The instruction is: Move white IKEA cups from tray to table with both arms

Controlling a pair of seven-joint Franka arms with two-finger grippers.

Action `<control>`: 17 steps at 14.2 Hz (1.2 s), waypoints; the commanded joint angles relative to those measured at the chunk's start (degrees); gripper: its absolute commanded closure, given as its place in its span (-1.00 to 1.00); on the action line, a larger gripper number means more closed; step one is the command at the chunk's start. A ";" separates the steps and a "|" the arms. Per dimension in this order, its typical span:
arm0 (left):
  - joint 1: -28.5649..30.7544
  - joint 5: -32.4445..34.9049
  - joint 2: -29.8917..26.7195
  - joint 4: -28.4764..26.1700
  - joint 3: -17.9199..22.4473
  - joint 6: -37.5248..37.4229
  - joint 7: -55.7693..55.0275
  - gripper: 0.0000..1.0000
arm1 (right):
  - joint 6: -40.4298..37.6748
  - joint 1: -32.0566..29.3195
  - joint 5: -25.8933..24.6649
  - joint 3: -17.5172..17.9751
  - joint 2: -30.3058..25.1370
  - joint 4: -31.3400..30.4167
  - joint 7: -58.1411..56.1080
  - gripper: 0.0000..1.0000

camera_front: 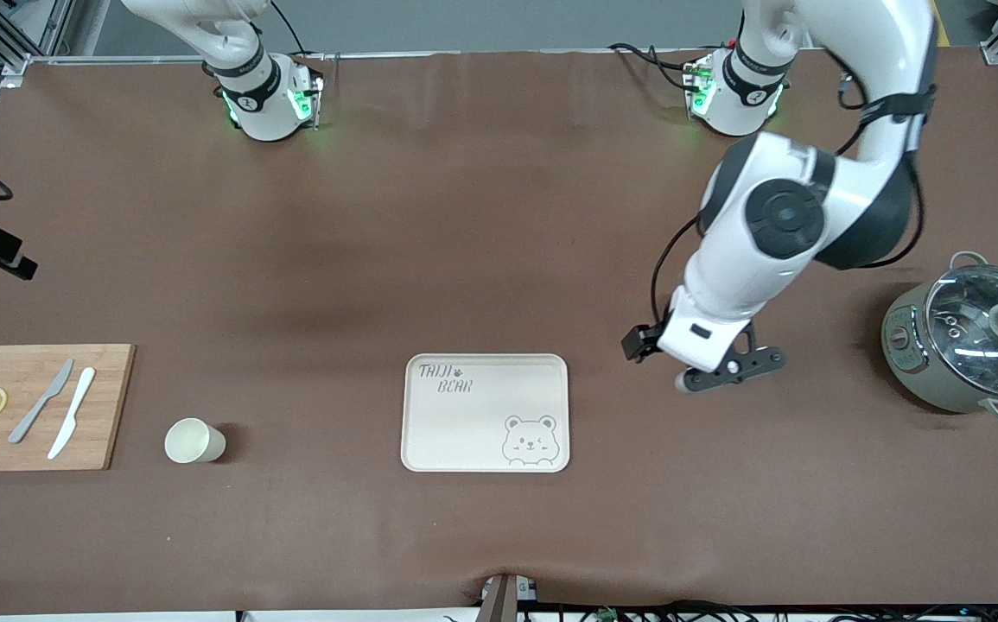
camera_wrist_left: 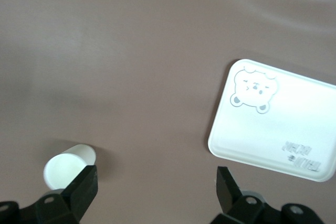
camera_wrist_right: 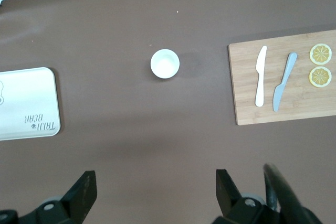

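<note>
One white IKEA cup (camera_front: pixel 194 441) stands open end up on the brown table between the cutting board and the bear tray (camera_front: pixel 486 413). It also shows in the right wrist view (camera_wrist_right: pixel 165 63). A second white cup (camera_wrist_left: pixel 65 167) shows in the left wrist view, right beside one fingertip (camera_wrist_left: pixel 84 187) and outside the open jaws. It is hidden in the front view. My left gripper (camera_front: pixel 727 371) (camera_wrist_left: pixel 156 179) is open and empty, well above the table between the tray and the pot. My right gripper (camera_wrist_right: pixel 156 182) is open and empty, high over the table, at the left edge of the front view.
A wooden cutting board (camera_front: pixel 110 406) with two knives and two lemon slices lies at the right arm's end. A grey pot with a glass lid (camera_front: pixel 969 337) stands at the left arm's end. The bear tray is bare.
</note>
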 commanded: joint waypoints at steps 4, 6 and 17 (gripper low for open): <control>8.92 3.51 -14.75 -0.95 -4.20 -17.01 14.73 -1.00 | 5.09 0.28 -2.34 0.63 -6.81 -10.55 1.05 -1.00; 9.55 3.51 -18.01 -0.95 -1.50 -21.41 21.77 -1.00 | 4.91 0.72 -4.01 0.72 -6.81 -10.37 1.05 -1.00; 10.69 2.37 -24.35 -4.56 10.39 -25.39 45.54 -1.00 | 2.80 2.30 -6.04 0.64 -6.72 -10.02 1.40 -1.00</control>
